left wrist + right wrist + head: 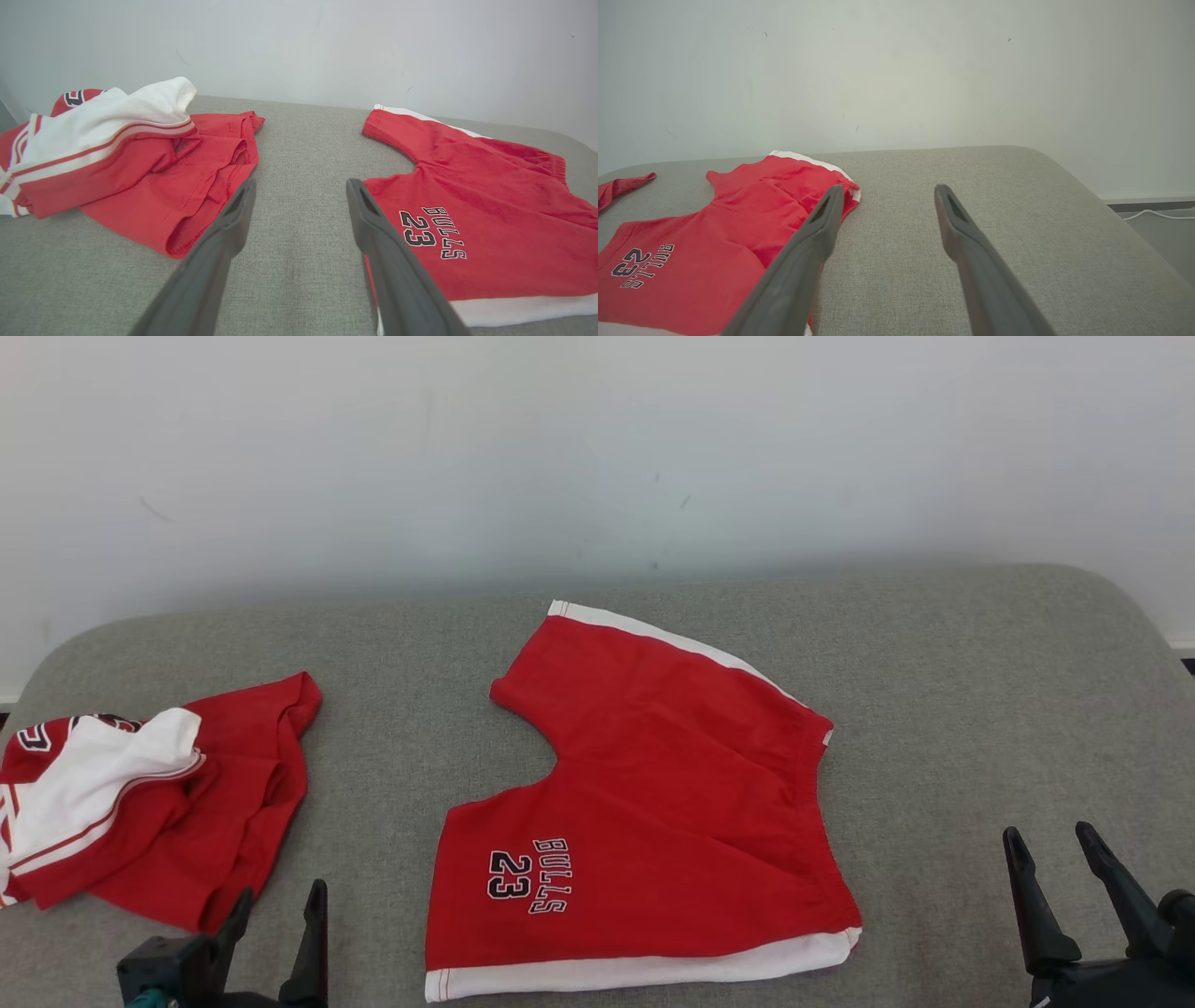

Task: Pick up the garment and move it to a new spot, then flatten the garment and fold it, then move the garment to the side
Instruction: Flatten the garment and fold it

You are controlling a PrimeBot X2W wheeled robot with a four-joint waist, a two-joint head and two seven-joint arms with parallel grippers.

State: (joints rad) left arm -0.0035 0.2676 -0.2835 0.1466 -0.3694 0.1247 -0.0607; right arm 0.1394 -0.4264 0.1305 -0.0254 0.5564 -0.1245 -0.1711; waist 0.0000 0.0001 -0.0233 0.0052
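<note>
A pair of red shorts (653, 803) with white side stripes and "BULLS 23" print lies spread flat on the grey padded table (980, 709); these same shorts (481, 214) (705, 252) appear in both wrist views. My left gripper (280, 901) (299, 186) stands open at the lower left, over bare cloth between the shorts and a crumpled jersey. Right of the shorts, near the front edge, my right gripper (1050, 840) (887, 193) is open with nothing between its fingers.
A crumpled red and white jersey (140, 803) (126, 154) lies at the table's left end. A white wall (597, 448) rises behind the table. The table's right edge drops to a floor with a white cable (1153, 213).
</note>
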